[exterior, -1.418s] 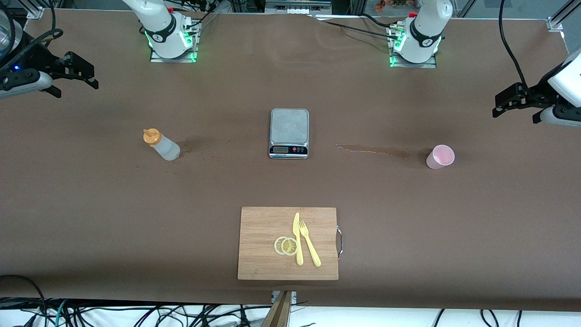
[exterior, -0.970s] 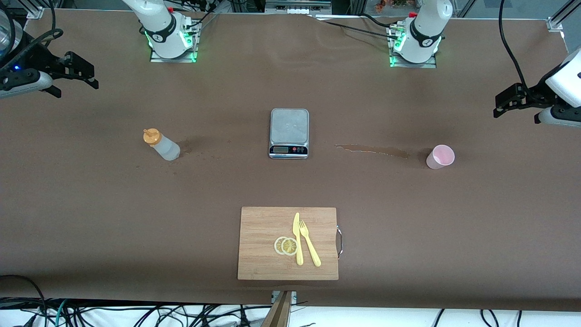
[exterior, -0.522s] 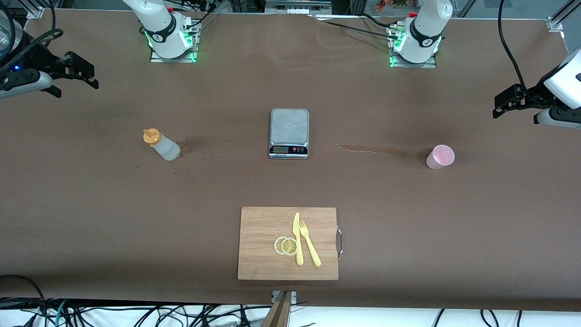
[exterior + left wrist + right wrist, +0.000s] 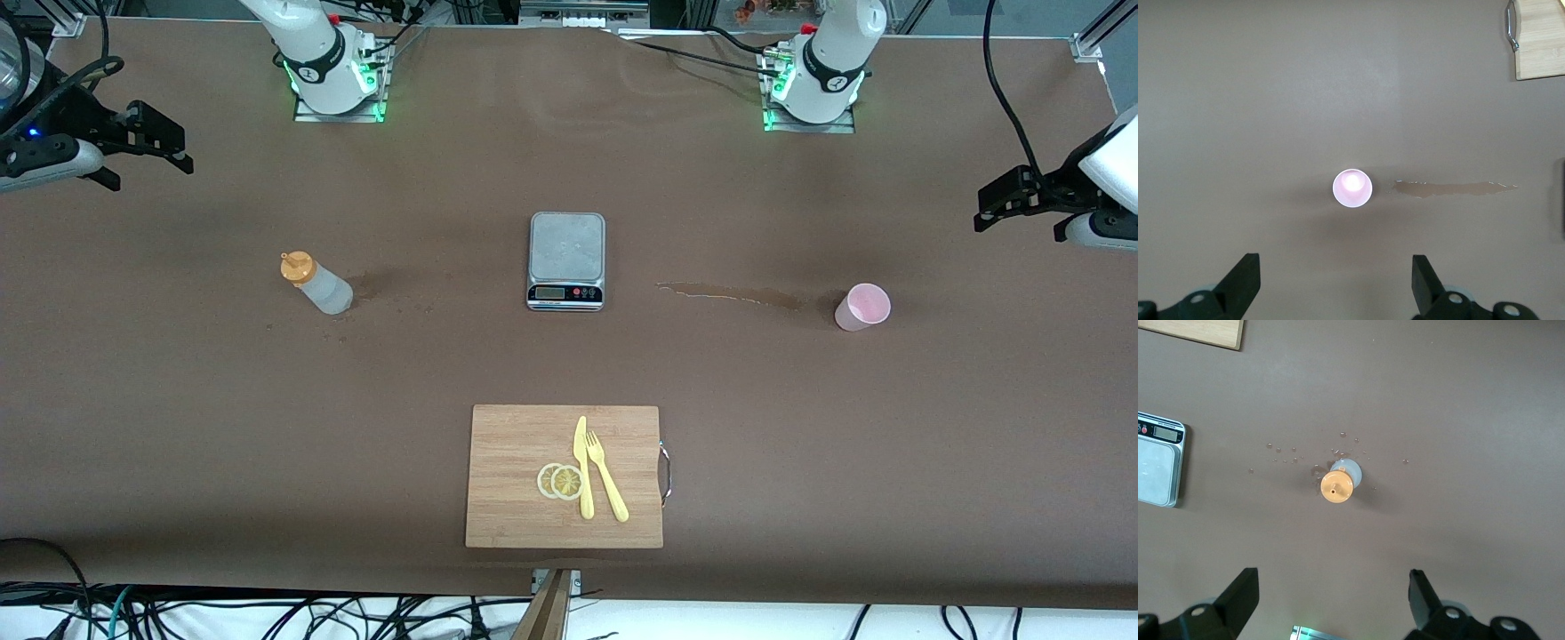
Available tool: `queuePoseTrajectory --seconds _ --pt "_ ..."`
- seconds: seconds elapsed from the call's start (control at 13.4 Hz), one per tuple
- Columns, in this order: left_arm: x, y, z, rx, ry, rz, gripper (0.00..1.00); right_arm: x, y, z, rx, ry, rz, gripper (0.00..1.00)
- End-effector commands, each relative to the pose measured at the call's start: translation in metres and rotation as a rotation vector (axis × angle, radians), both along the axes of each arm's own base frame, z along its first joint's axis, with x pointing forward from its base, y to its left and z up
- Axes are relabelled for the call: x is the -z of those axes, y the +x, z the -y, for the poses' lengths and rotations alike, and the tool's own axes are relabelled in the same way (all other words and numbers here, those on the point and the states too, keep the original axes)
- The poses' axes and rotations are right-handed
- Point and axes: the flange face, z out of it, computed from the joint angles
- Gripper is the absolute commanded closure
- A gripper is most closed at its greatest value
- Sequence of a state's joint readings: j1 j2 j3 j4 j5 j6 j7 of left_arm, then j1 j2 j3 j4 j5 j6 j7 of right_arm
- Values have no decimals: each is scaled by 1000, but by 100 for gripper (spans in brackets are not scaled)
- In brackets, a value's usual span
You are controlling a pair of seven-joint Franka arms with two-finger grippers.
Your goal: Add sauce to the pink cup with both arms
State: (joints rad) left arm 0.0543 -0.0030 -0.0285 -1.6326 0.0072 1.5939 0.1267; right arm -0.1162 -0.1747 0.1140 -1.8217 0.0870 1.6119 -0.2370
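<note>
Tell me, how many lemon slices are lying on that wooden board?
2. One lemon slice overlaps the other lemon slice on the cutting board, beside the yellow knife and fork. None seems hidden.

Scale (image 4: 566,259) mid-tabletop (image 4: 178,427); sauce bottle (image 4: 317,284) toward right arm's end, cup (image 4: 861,308) toward left arm's; board (image 4: 516,480) nearer camera.

The surface (image 4: 178,400) is seen from a high front camera facing the bases at 12 o'clock. Each wrist view is aimed straight down from well above. The pink cup (image 4: 1352,188) and the scale (image 4: 1157,467) are shared with the front view.
</note>
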Motion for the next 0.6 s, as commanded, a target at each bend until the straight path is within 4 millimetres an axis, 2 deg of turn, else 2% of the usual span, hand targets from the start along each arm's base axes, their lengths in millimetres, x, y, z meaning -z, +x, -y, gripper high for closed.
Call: queuePoseTrajectory --seconds 0.0,0.15,0.52 --pt "-1 -1 -13 -26 24 1 0 -4 -5 1 1 16 -1 0" --pt "11 3 -17 -27 22 -20 0 -4 -5 2 2 17 1 0" --pt "11 3 -12 -12 22 -30 0 -5 -5 1 1 18 4 0"
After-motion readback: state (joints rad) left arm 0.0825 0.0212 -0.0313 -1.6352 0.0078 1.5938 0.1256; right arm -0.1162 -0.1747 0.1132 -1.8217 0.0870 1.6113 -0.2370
